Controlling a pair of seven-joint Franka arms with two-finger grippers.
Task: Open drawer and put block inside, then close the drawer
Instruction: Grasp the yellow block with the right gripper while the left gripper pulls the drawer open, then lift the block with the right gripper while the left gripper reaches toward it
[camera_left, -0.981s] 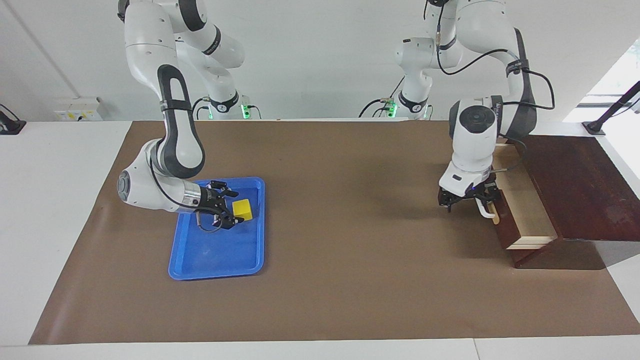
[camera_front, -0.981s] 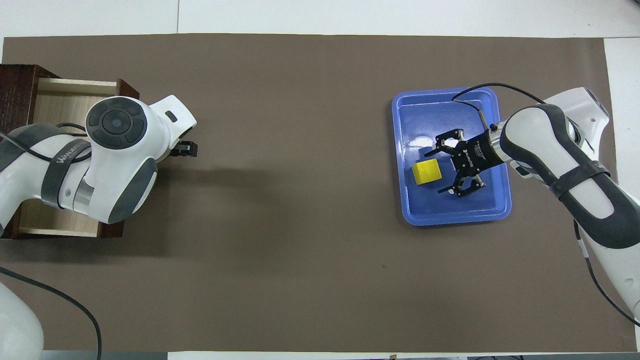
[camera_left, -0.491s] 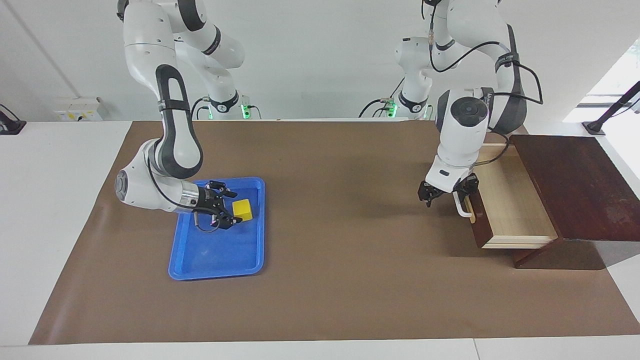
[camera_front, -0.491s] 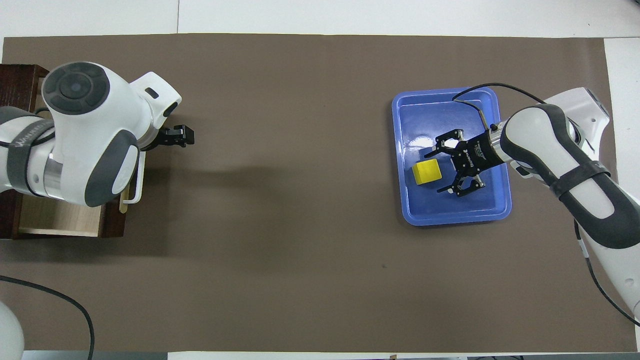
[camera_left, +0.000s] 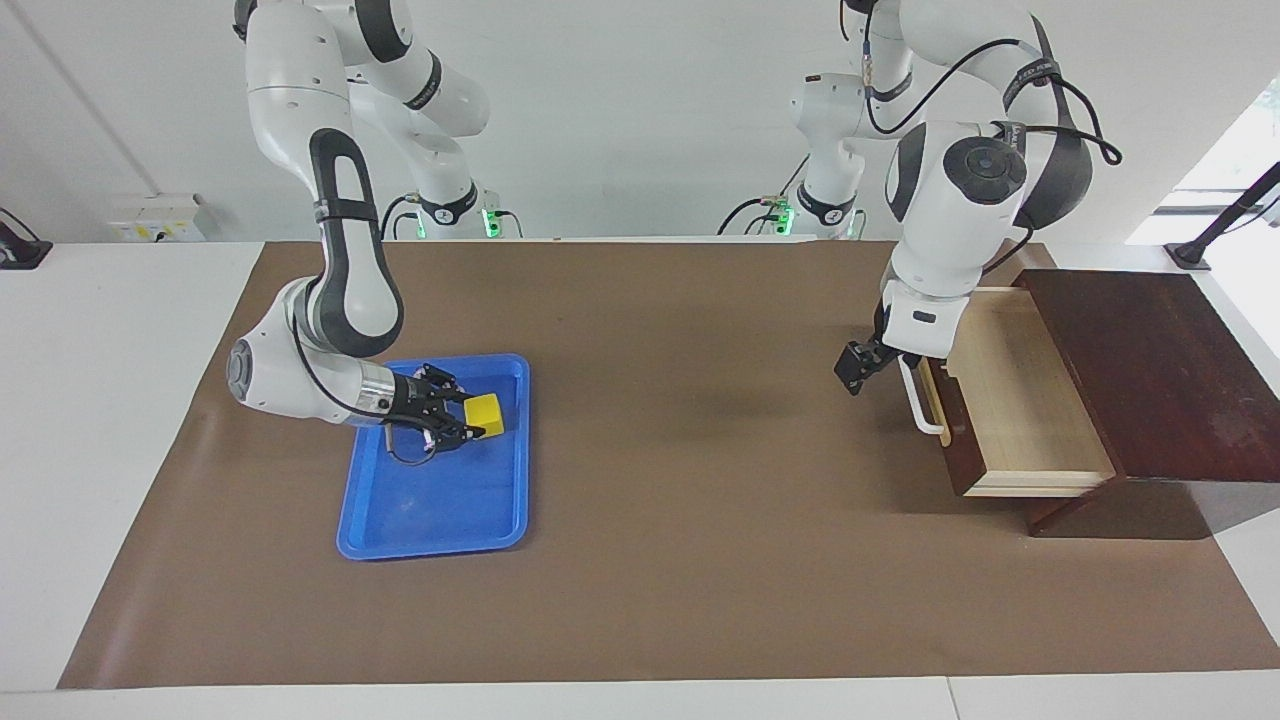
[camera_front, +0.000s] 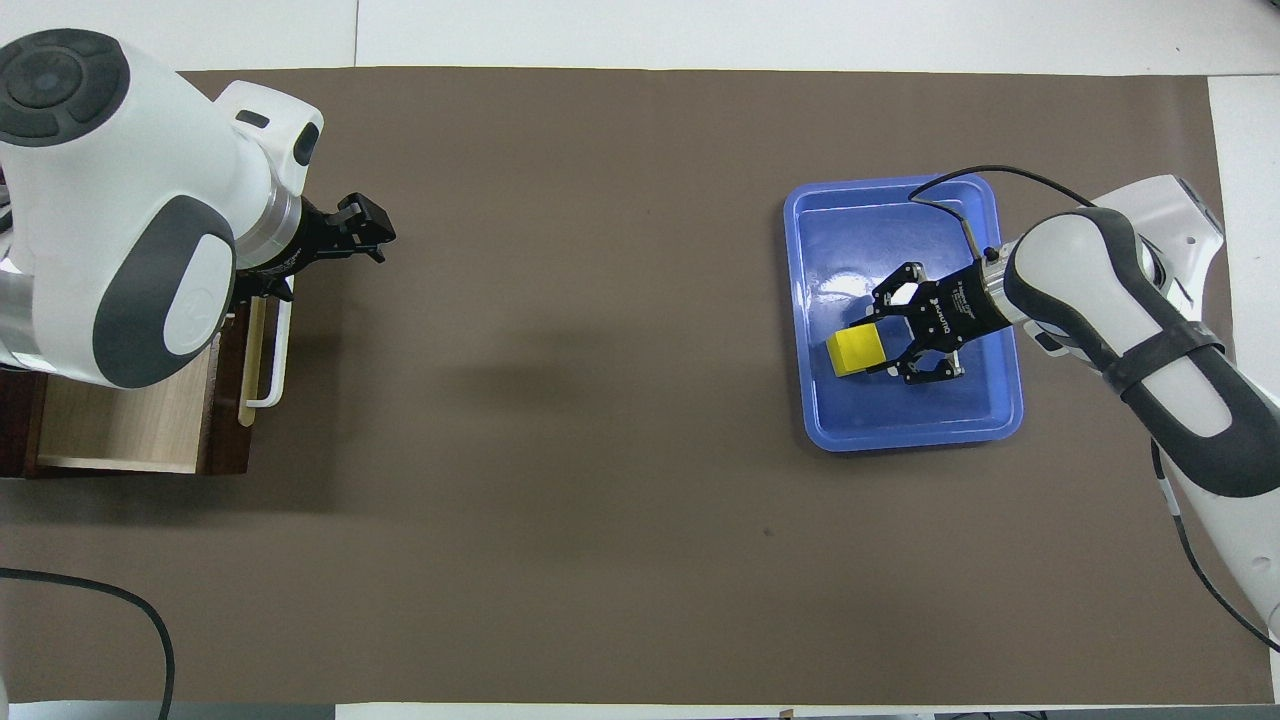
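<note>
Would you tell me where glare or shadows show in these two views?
Overhead view: white glare on the blue tray floor beside the block; a soft arm shadow on the brown mat. Facing view: the drawer casts a dark shadow; bright window at the edge.

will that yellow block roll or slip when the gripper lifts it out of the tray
Probably not: the block is a flat-faced cube, so rolling is unlikely. The right gripper is shut on its sides, which suggests a stable hold. It looks rigid and likely light.

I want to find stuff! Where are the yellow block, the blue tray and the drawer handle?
yellow block (camera_left: 484, 413), facing view, its front face.
blue tray (camera_left: 430, 540), facing view, its rim farthest from the robots.
drawer handle (camera_left: 917, 400), facing view, middle of the white bar.
</note>
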